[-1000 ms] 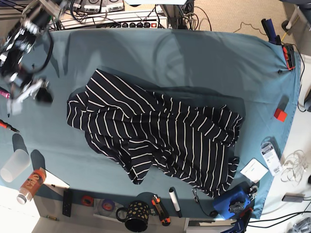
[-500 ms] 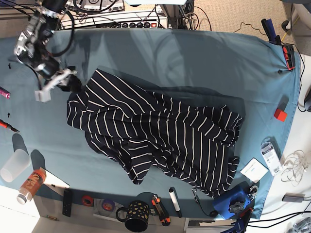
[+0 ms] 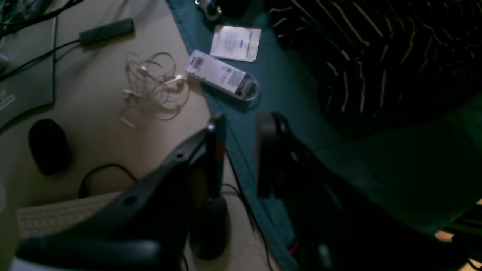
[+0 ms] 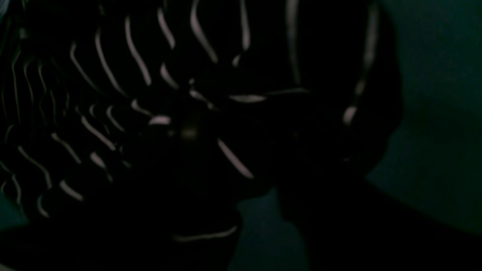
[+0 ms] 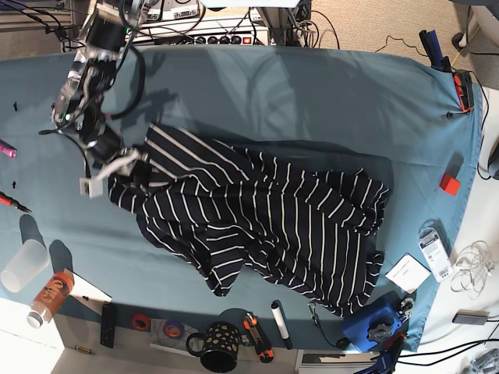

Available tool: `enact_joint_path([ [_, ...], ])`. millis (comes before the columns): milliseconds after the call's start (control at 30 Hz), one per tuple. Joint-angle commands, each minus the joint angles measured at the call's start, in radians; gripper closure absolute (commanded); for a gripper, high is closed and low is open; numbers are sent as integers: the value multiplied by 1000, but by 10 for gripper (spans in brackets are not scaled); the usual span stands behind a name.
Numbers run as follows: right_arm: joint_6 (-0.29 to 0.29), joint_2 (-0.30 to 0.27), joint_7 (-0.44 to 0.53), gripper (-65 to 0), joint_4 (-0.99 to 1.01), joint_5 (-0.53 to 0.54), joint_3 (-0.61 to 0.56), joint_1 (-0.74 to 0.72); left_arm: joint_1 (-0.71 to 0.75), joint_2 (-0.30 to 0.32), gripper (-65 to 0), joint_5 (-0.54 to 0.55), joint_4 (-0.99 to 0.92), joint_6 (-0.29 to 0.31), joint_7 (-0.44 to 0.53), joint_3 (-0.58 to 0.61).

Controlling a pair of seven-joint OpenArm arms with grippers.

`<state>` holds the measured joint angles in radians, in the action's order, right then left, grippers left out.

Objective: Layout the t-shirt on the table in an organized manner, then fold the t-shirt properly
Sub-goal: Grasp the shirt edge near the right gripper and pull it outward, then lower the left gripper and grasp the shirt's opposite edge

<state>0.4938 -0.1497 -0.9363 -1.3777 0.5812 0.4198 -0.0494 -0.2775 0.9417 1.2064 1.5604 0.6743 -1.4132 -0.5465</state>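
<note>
At the tabletop's (image 5: 312, 101) left side in the base view: right gripper (image 5: 117, 167), down at the shirt's (image 5: 265, 218) upper-left corner, fingers at or in the fabric edge.

- Shirt: crumpled heap near mid-tabletop, navy with white stripes, lying diagonally; folds overlap, sleeves and hem not distinguishable. Not yet laid out.
- Right gripper, state: right wrist view is very dark, filled with striped cloth (image 4: 150, 113) close under the camera; whether the fingers are parted or closed on cloth cannot be told.
- Left gripper (image 3: 241, 150): out of the base view, hanging over the tabletop's edge near a blister pack (image 3: 222, 75), a paper card (image 3: 236, 43) and tangled earphones (image 3: 154, 88). Fingers (image 3: 216, 150) a little apart, holding nothing. Shirt (image 3: 376, 56) well off from it.
- Clutter along the near edge: mug (image 5: 218, 345), plastic cup (image 5: 22, 265), bottle (image 5: 48, 296), blue tool (image 5: 374, 326).

Step in hand, judged: taking hold of the upper-left corner to begin spreading.

Handling notes:
- Pinch one layer at the very edge, ideally a seam or sleeve hem; a deep bite would likely gather several folds and drag the heap whole.
- Lift only slightly, then draw outward toward the bare teal at left, so the cloth unfurls rather than slides.
- Bring the left gripper to the opposite, right-hand edge as an anchor or counter-pull.
- Keep pulls away from the cluttered near edge.
</note>
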Motion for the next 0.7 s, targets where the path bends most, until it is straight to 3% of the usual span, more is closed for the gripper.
enact_joint_path([
  [0, -12, -3, -56, -165, 6, -32, -2, -9, -18, 27, -127, 21, 12, -4, 17, -13],
  [67, -12, -3, -73, -23, -7, -33, 2, -27, -18, 27, -127, 21, 12, -4, 17, -13],
  [100, -12, -3, -73, 0, -22, -33, 9, -37, -18, 27, -127, 21, 12, -4, 17, -13],
  [267, -9, -23, -12, 0, -145, -109, 63, -109, 17, 25, -127, 22, 12, -4, 17, -13],
  [400, -16, -80, 52, 0, -158, -206, 113, -205, 81, 15, -127, 21, 14, -5, 17, -13],
  [667, -20, -184, 58, 0, -100, -234, 119, -247, 204, -130, -127, 21, 109, -19, 17, -13],
])
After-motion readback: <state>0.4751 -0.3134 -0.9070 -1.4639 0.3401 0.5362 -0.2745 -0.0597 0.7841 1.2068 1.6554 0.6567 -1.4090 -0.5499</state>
